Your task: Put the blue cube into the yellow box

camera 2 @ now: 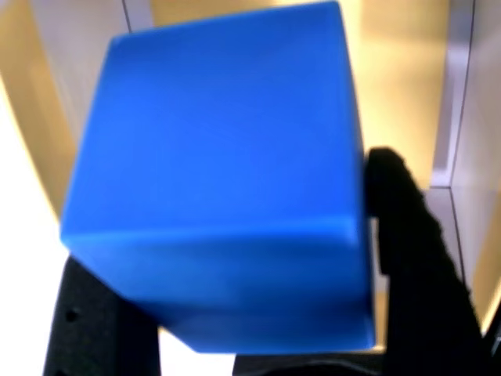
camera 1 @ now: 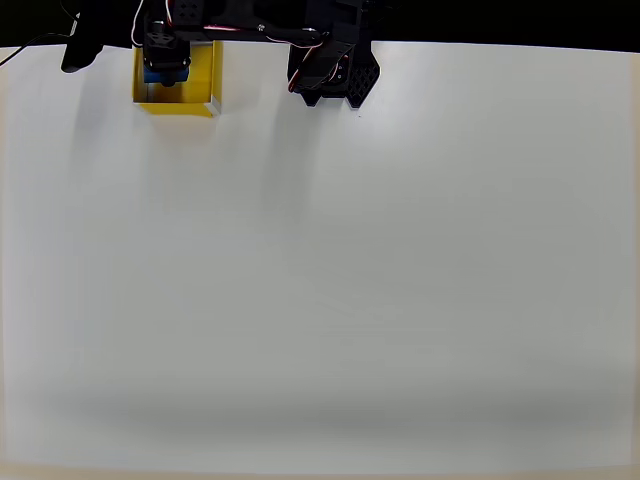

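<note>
The blue cube (camera 2: 227, 172) looms close in the wrist view, tilted, with my gripper (camera 2: 235, 243) shut on it. One black finger (camera 2: 415, 266) presses its right side and the other shows under its lower left corner. Behind the cube are the yellow box's (camera 2: 399, 70) floor and pale wall rims. In the overhead view the yellow box (camera 1: 202, 78) sits at the table's far left corner. My gripper (camera 1: 163, 58) hangs over the box's left half, and a patch of the blue cube (camera 1: 157, 76) shows beneath it. I cannot tell whether the cube touches the floor.
The arm's black base (camera 1: 335, 70) stands at the back edge, right of the box. A black part of my arm with a cable (camera 1: 80, 52) hangs at the far left. The white table (camera 1: 330, 280) stretches wide toward the front.
</note>
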`<state>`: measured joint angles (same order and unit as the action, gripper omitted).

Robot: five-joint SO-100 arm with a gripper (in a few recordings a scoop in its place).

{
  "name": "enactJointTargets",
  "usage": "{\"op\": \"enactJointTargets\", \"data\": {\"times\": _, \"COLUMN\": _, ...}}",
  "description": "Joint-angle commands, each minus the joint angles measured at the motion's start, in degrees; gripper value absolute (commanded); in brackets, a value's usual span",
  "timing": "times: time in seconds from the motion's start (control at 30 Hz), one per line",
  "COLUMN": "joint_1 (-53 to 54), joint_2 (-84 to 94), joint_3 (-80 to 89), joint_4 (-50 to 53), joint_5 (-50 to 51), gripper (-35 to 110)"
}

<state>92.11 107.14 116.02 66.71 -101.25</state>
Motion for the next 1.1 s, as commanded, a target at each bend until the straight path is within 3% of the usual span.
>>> {"op": "enactJointTargets", "data": {"times": 0.0, "joint_1": 1.5, "joint_2": 6.5, "joint_3": 0.7, "joint_4": -2.8, "joint_5": 0.2, "gripper": 18}}
{"op": "enactJointTargets", "data": {"times": 0.57, "joint_1": 1.5, "joint_2": 7.9, "joint_3": 12.3, "joint_4": -13.0, "joint_5": 1.4, "gripper": 21}}
{"op": "enactJointTargets", "data": {"times": 0.9, "joint_1": 1.7, "joint_2": 8.9, "joint_3": 12.5, "joint_4": -13.0, "joint_5": -0.4, "gripper": 42}}
{"op": "enactJointTargets", "data": {"times": 1.07, "joint_1": 2.1, "joint_2": 9.8, "joint_3": 7.6, "joint_4": -9.6, "joint_5": -0.6, "gripper": 46}}
